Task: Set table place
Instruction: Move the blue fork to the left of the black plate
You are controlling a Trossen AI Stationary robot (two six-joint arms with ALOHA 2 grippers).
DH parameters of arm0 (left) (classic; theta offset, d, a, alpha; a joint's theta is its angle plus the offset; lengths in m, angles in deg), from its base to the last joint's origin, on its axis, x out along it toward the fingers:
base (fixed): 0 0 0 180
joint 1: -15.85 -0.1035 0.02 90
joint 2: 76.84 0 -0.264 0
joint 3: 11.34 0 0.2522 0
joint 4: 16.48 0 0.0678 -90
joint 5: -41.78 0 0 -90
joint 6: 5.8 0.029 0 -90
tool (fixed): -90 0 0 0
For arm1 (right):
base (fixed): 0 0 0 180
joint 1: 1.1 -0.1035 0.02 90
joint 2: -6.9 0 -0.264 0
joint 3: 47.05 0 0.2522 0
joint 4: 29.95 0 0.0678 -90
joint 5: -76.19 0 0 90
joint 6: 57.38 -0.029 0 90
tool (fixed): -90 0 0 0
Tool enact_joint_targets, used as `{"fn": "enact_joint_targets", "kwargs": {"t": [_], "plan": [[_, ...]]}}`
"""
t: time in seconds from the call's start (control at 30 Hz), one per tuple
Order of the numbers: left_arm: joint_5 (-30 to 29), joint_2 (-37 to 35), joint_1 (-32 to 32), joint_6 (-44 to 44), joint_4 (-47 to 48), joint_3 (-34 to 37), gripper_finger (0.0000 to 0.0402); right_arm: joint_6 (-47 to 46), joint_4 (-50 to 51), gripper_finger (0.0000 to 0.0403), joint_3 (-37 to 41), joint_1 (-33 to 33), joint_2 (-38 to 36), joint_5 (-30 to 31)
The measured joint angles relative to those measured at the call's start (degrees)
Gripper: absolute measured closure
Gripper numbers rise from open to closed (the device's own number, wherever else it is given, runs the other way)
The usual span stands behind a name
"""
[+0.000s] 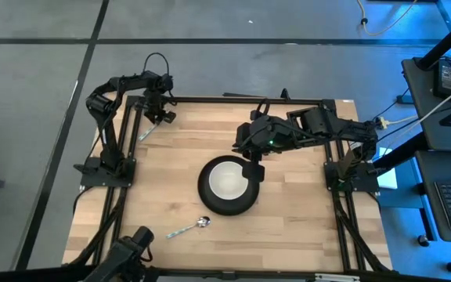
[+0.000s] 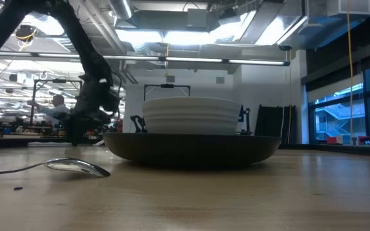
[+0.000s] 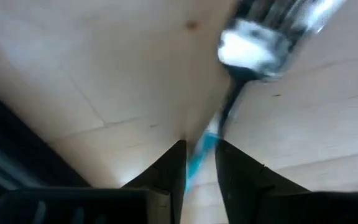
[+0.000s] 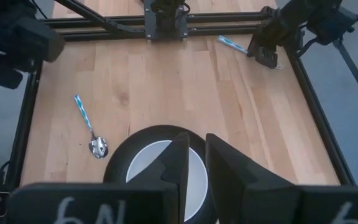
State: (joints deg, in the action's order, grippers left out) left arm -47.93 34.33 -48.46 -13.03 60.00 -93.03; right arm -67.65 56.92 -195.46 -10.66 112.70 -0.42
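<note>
The left gripper [image 1: 160,116] is about to pinch a fork [image 3: 253,53] by its blue handle at the desk's [image 1: 304,211] far-left corner, well apart from the plate [image 1: 227,186]. The right gripper [image 1: 253,171], fingers nearly closed and empty, hovers at the plate's far rim. The fork should probably travel level and settle just beside the plate.

We get even overhead light on the table [image 1: 163,188], cool bluish tint at the room edges. In the low view, ceiling strip lights [image 2: 191,35] glare and the nearest tabletop is soft. The left wrist view is heavily blurred, with the fork [image 3: 253,50] smeared. The right wrist view is sharp, shadows mild.
</note>
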Motion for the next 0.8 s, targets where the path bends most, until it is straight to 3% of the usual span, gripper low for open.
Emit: {"fn": "enact_joint_targets", "kwargs": {"t": [0.37, 0.63, 0.8], "plan": [[-1.8, 3.3, 3.0, 0.4, 1.7, -2.5, 0.0328, 0.0, 0.0, 0.0345, 0.0, 0.0, 0.0, 0.0], [-3.1, 3.4, 3.3, 2.9, 1.5, -2.4, 0.0385, 0.1, 0.0, 0.0345, 0.0, 0.0, 0.0, 0.0], [-3.6, 3.2, 3.3, 5.2, 2.0, -2.4, 0.0390, 0.2, 0.0, 0.0345, 0.0, 0.0, 0.0, 0.0]]}}
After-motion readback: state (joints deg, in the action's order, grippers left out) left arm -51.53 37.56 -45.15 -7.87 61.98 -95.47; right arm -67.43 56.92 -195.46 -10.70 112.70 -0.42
